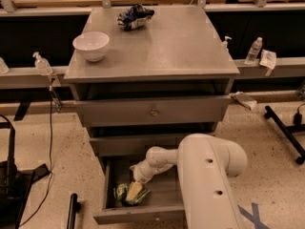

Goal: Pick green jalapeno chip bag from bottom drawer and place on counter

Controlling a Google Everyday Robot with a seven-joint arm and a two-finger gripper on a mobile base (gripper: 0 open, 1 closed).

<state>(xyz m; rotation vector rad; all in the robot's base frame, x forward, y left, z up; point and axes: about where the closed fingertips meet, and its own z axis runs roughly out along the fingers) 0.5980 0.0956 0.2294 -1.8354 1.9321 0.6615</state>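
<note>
Where bottom drawer gapes, fingers starting to close on green jalapeno chip bag

A white bowl sits at the left front of the counter, and a crumpled dark blue and white snack bag lies near its back edge (well apart from the bowl). A pump bottle stands beyond the left side, a clear water bottle beyond the right.

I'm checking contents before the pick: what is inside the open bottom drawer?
The green jalapeno chip bag lies near the front of the bottom drawer, with the hand down on it. The arm covers the drawer's right side, so anything there is hidden.
</note>
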